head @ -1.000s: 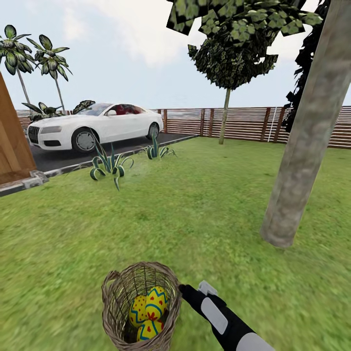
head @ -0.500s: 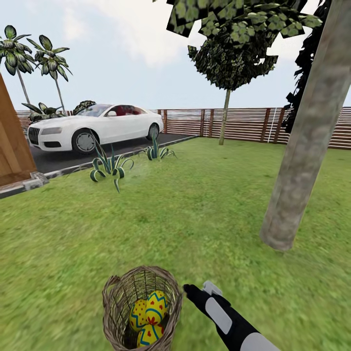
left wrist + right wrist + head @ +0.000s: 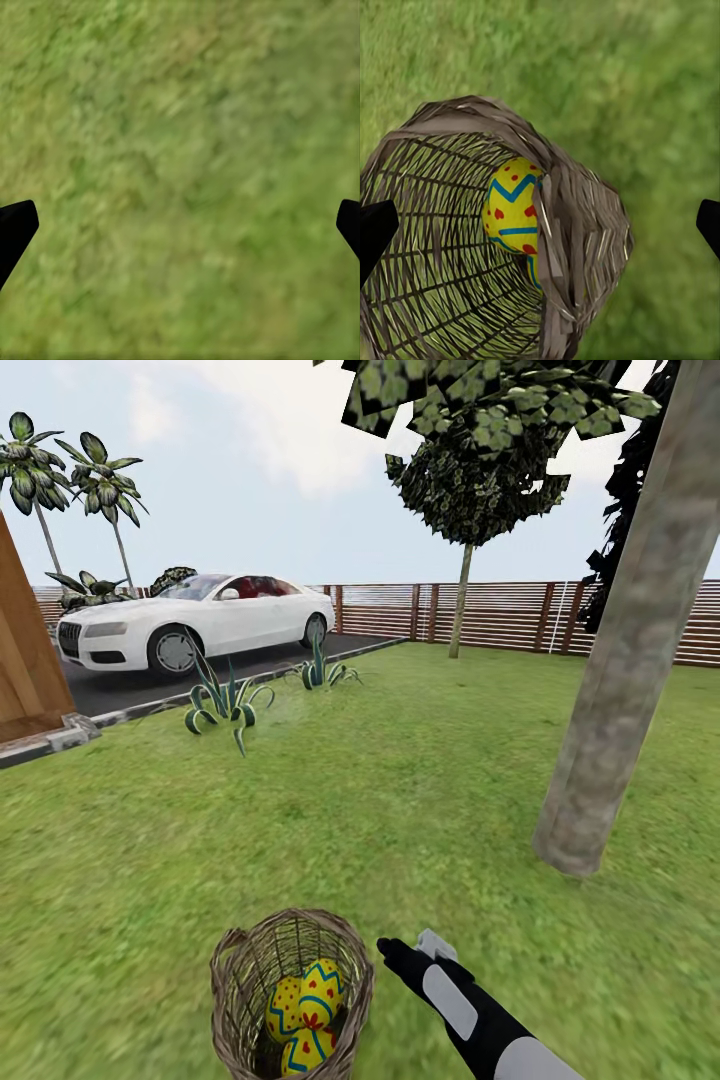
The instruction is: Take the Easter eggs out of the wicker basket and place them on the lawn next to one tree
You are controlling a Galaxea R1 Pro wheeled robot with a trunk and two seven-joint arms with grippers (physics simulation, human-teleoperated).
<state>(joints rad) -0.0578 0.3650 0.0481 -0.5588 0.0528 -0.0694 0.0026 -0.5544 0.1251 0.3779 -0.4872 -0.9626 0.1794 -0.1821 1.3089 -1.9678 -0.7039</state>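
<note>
The wicker basket [image 3: 290, 1000] stands on the lawn [image 3: 380, 810] at the bottom of the head view, with three yellow Easter eggs [image 3: 305, 1000] with blue zigzags piled inside. My right gripper [image 3: 392, 955] hovers just to the right of its rim, open and empty. In the right wrist view the basket [image 3: 585, 232] sits between the spread fingertips [image 3: 375, 229], and eggs show through its open mouth. A thick grey-brown tree [image 3: 625, 650] rises from the grass to the front right. My left gripper [image 3: 180, 225] is open over bare grass.
A white car [image 3: 190, 618] is parked on the dark driveway at the left, behind two spiky plants [image 3: 225, 700]. A thin-trunked tree [image 3: 462, 600] stands before the slatted fence [image 3: 500, 615] at the back. A wooden wall [image 3: 25, 650] is at the far left.
The head view has tipped up a little, so the basket sits slightly lower. My right gripper has drawn a small way off the basket's rim, to the right.
</note>
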